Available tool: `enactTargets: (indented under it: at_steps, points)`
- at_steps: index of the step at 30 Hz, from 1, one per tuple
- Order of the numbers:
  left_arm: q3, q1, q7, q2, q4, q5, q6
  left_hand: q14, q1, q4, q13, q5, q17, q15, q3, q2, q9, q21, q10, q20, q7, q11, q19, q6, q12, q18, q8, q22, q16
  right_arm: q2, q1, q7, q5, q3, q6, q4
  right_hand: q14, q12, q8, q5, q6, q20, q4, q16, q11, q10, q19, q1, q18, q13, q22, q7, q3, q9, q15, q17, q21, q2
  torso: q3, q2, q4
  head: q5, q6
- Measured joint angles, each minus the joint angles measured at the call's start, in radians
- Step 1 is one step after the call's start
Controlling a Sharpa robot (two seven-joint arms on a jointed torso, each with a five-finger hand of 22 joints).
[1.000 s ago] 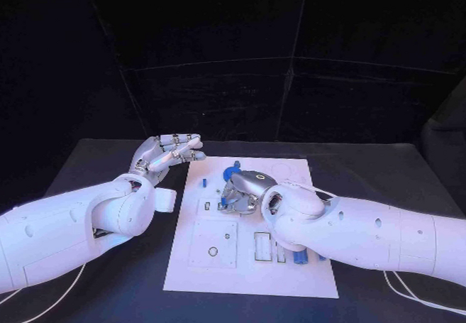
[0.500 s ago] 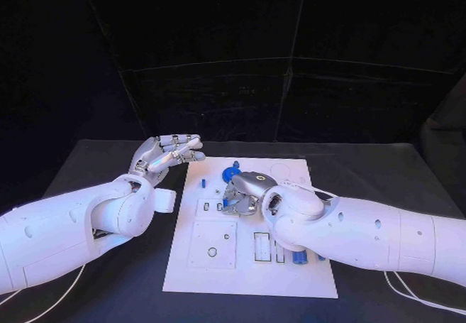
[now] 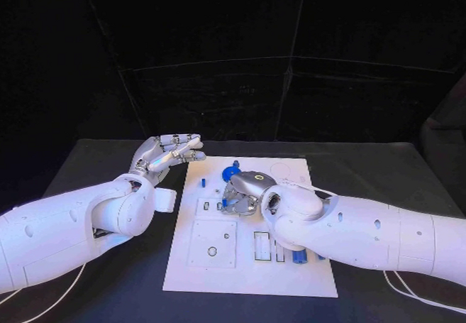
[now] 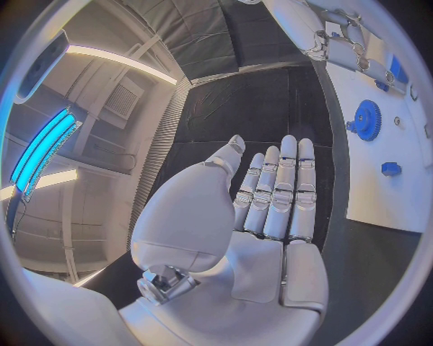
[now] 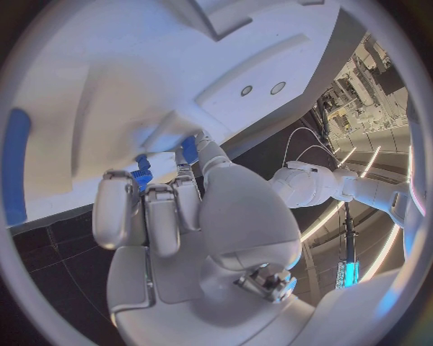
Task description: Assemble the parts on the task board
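The white task board (image 3: pixel 247 274) lies in the middle of the black table. My right hand (image 3: pixel 244 189) is bent down over the board's far half, fingers curled. In the right wrist view its fingertips (image 5: pixel 117 189) and thumb pinch a small smooth blue part (image 5: pixel 141 174) against the board (image 5: pixel 108 86). A larger blue gear (image 3: pixel 231 172) stands on the board just beyond that hand, also visible in the left wrist view as the gear (image 4: pixel 366 120). My left hand (image 3: pixel 169 153) hovers at the board's far left corner, fingers straight and holding nothing.
A small blue peg (image 3: pixel 205 181) sits near the board's left edge, and blue pieces (image 3: pixel 298 256) lie by its near right side under my right forearm. White cables (image 3: pixel 422 297) trail over the table at the near right.
My right hand has shifted very slightly over the board's far half. The left hand has stayed where it was.
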Motion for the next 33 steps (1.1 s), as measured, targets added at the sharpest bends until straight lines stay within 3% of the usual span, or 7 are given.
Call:
enactTargets:
  at_steps: [8, 26, 30, 33]
  points:
    - [0.0, 0.0, -0.003, 0.001, -0.005, 0.0, 0.005, 0.0, -0.004, 0.0, 0.0, 0.0, 0.0, 0.0, 0.0, -0.004, 0.0, 0.0, 0.0, 0.0, 0.0, 0.0, 0.0, 0.0, -0.004, 0.0, 0.0, -0.001, 0.0, 0.0, 0.0, -0.007, -0.014, 0.0, 0.005, 0.002, 0.0, -0.027, -0.019, 0.001, -0.028, 0.004, 0.0, 0.0, 0.009, -0.009, 0.004, -0.021, 0.0, -0.016, -0.006, 0.019, 0.005, -0.009, 0.0, 0.0, 0.0, -0.021, 0.0, 0.0, 0.0, 0.0, -0.002]
    - [0.0, 0.0, -0.005, 0.002, -0.006, -0.002, 0.009, 0.0, -0.004, 0.0, 0.0, 0.0, 0.0, 0.0, 0.0, -0.004, 0.0, 0.0, 0.0, 0.0, 0.0, 0.0, 0.0, 0.0, -0.004, 0.0, 0.0, -0.001, 0.0, -0.001, 0.0, -0.021, -0.032, 0.0, 0.014, 0.009, 0.0, -0.044, -0.031, 0.001, -0.049, 0.011, 0.007, 0.0, 0.016, -0.023, -0.004, -0.038, 0.0, -0.044, -0.015, 0.025, 0.006, -0.007, 0.007, 0.0, 0.0, -0.046, -0.0006, 0.0, 0.0007, 0.001, -0.005]
    - [0.0, 0.0, -0.005, 0.002, -0.006, -0.003, 0.009, 0.0, -0.004, 0.0, 0.0, 0.0, 0.0, 0.0, 0.0, -0.004, 0.0, 0.0, 0.0, 0.0, 0.0, 0.0, 0.0, 0.0, -0.004, 0.0, 0.0, -0.001, 0.0, -0.001, 0.0, -0.024, -0.033, 0.0, 0.015, 0.01, 0.004, -0.049, -0.035, 0.001, -0.064, 0.011, 0.013, 0.0, 0.022, -0.029, -0.004, -0.053, 0.0, -0.043, -0.018, 0.027, 0.0, -0.008, 0.011, 0.0, -0.002, -0.061, -0.0006, 0.0, 0.0007, 0.001, -0.005]
    - [0.0, 0.0, -0.005, 0.002, -0.006, -0.003, 0.009, 0.0, -0.004, 0.0, 0.0, 0.0, 0.001, 0.0, 0.0, -0.004, 0.0, 0.0, 0.0, 0.0, 0.0, 0.0, 0.0, 0.0, -0.004, 0.0, 0.0, -0.001, 0.0, -0.001, -0.001, -0.027, -0.034, -0.001, 0.014, 0.01, 0.0, -0.062, -0.039, 0.028, -0.087, 0.016, 0.03, -0.005, 0.026, -0.041, -0.009, -0.077, 0.0, -0.043, -0.025, 0.032, -0.017, -0.01, 0.014, 0.0, -0.005, -0.085, -0.0006, 0.0, 0.0007, 0.002, -0.005]
